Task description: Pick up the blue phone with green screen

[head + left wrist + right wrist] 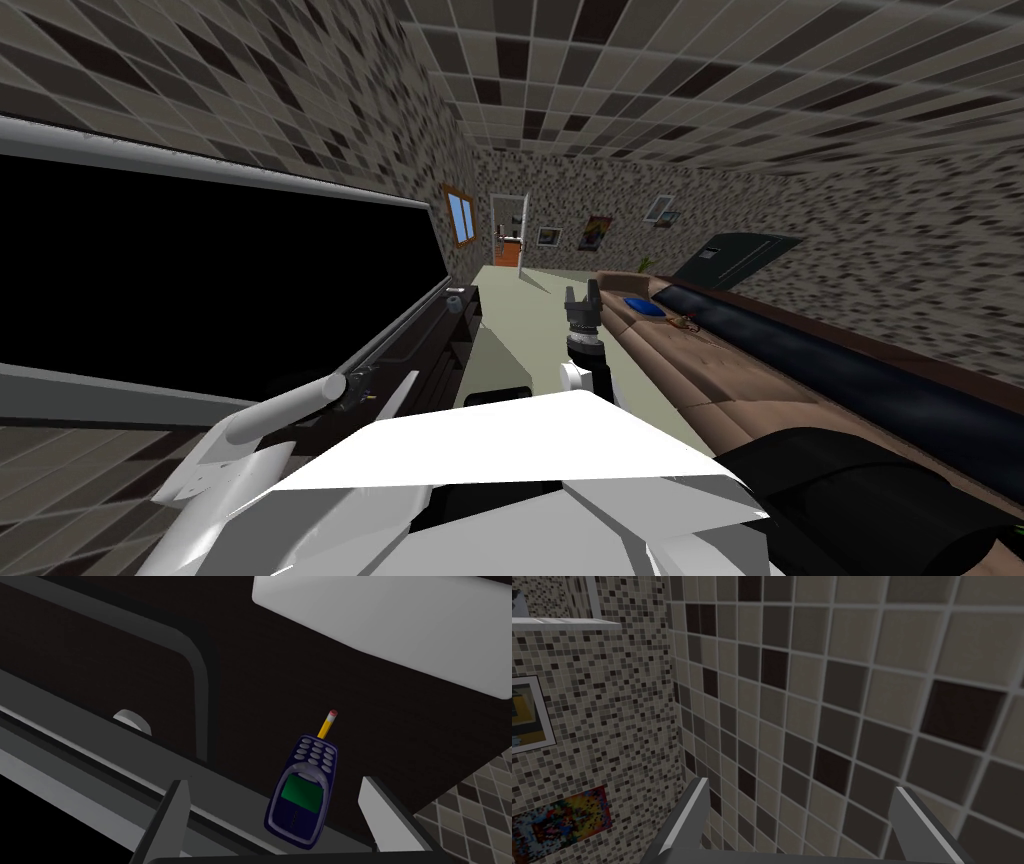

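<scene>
Left gripper (274,780) faced the blue phone (300,796), fingers spread wide (pencil (326,724) at its keypad end); right gripper (799,788) was raised, fingers apart.

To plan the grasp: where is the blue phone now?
In the left wrist view, the blue phone lies on a dark surface ahead of the open left gripper, a yellow pencil at its keypad end.

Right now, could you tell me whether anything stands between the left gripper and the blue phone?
Nothing visible does. The left gripper is open, and the blue phone lies in plain sight between its fingers on a dark surface. A yellow pencil lies just beyond the phone's far end, out of the approach path.
</scene>
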Controlling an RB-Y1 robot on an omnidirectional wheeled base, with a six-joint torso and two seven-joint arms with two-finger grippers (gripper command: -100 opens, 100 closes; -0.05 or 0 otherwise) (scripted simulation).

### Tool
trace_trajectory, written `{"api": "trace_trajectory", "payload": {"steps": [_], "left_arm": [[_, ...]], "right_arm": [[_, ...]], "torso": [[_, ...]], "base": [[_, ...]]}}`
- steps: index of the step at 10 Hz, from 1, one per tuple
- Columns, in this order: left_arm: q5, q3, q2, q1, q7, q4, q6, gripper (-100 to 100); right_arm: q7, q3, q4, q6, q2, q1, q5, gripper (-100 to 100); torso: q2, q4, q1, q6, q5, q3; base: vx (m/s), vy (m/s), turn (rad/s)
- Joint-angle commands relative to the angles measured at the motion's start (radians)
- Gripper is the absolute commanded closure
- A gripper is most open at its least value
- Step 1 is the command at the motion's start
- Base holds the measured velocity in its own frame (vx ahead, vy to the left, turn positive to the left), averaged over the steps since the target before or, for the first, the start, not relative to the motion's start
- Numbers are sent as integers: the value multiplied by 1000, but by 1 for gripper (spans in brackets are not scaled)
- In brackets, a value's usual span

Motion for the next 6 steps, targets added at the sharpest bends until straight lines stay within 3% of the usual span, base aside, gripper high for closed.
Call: {"api": "trace_trajectory", "payload": {"steps": [1, 2, 3, 6], "left_arm": [[5, 9, 11, -10, -5, 34, 27, -100], [6, 23, 19, -13, -2, 51, 71, -100], [6, 23, 19, -13, -2, 51, 77, -100], [6, 49, 35, -18, 6, 83, 161, -100]], "right_arm": [[0, 0, 0, 0, 0, 0, 0, 0], [0, 0, 0, 0, 0, 0, 0, 0], [0, 0, 0, 0, 0, 0, 0, 0], [0, 0, 0, 0, 0, 0, 0, 0]], "torso": [[0, 0, 0, 0, 0, 0], [0, 0, -1, 0, 0, 0], [0, 0, 0, 0, 0, 0], [1, 0, 0, 0, 0, 0]], "base": [[67, 30, 2], [71, 36, 6], [63, 32, 4], [69, 40, 7]]}}
